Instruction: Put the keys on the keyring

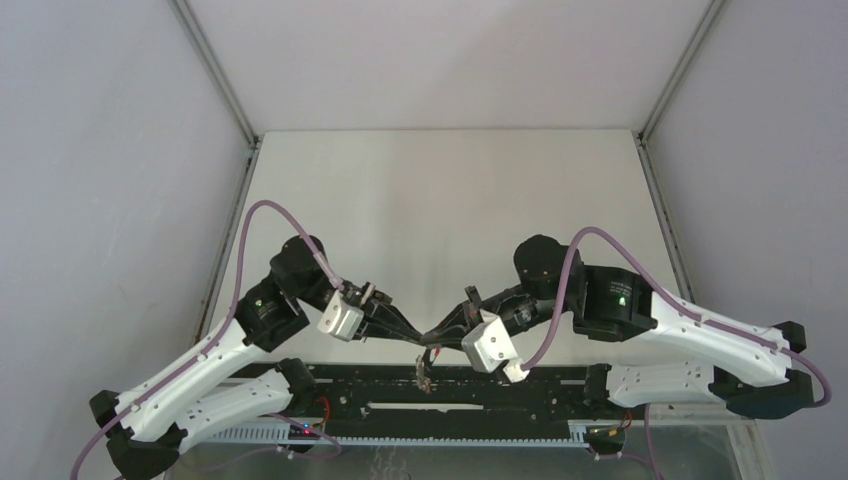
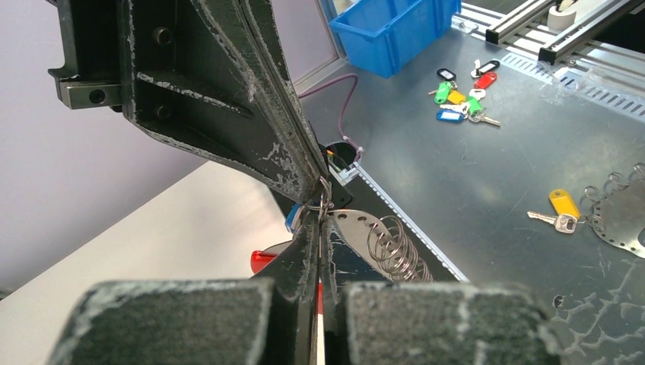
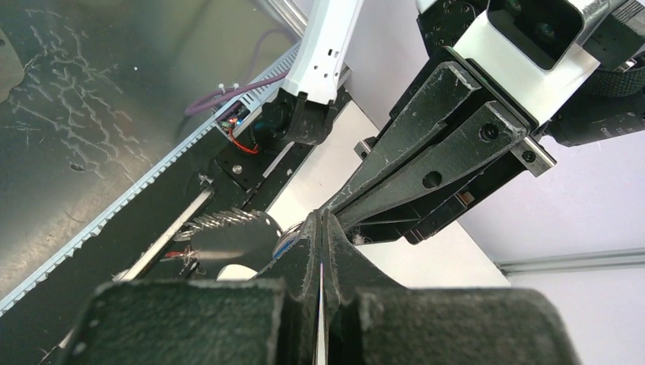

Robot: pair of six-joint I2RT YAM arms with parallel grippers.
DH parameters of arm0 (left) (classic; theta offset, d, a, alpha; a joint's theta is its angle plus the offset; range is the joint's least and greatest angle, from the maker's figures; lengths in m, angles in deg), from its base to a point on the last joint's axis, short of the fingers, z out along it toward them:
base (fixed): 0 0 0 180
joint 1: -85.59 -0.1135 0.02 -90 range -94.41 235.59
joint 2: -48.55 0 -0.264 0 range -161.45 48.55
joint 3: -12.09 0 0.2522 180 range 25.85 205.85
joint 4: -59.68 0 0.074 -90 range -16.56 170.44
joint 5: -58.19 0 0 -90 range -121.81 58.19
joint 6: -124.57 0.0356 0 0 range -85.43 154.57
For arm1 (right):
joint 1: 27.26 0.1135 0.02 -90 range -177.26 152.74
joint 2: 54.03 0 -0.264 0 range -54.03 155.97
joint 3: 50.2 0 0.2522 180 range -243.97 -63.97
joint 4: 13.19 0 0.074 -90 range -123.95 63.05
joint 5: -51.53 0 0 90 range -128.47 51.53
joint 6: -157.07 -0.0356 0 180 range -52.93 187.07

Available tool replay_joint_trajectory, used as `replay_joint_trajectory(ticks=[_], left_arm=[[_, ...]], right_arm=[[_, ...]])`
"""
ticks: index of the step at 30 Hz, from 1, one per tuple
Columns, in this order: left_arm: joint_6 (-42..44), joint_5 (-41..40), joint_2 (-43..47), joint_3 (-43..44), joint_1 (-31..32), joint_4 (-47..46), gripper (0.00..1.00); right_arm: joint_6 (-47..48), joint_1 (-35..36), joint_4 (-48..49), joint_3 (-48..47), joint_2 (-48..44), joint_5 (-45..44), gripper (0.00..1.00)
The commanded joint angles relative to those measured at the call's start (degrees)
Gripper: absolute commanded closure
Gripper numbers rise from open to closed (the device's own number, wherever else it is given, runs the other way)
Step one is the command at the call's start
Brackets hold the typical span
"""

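Seeing left gripper [image 1: 416,337] and right gripper [image 1: 434,337] both clamped tight, tip to tip, over table's [image 1: 450,200] near edge; keyring [image 1: 425,368] hangs from pinch, blue-tagged key [image 2: 291,220] beside. Likely light, slippery, stiff wire; I'd pinch ring rim.

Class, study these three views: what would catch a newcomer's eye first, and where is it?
The two arms meet tip to tip by the near edge of the table, left end effector and right end effector both shut. A small silver ring sits at that junction, a blue tag beside it. Beyond, loose colour-tagged keys lie on the grey bench.
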Motion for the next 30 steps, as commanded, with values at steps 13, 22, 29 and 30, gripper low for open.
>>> replay_joint_trajectory(ticks=[13,22,29,30], left_arm=[[3.52,-2.13,1.44,1.85,0.28,-1.92,1.0],[3.41,-6.28,1.7,2.65,0.23,-2.22,1.0],[-1.71,-10.85,2.92,-0.04,0.3,-10.94,1.0],[-1.66,-10.77,2.94,-0.14,0.24,-10.95,1.0]], right_arm=[[-1.76,0.06,0.29,-1.92,2.79,-11.58,1.0],[-5.8,-0.17,-1.3,-4.07,2.93,-13.2,0.91],[-11.79,-0.45,-6.08,-10.51,5.94,-18.61,0.8],[-12.44,-0.37,-6.87,-11.3,6.34,-18.87,0.76]])
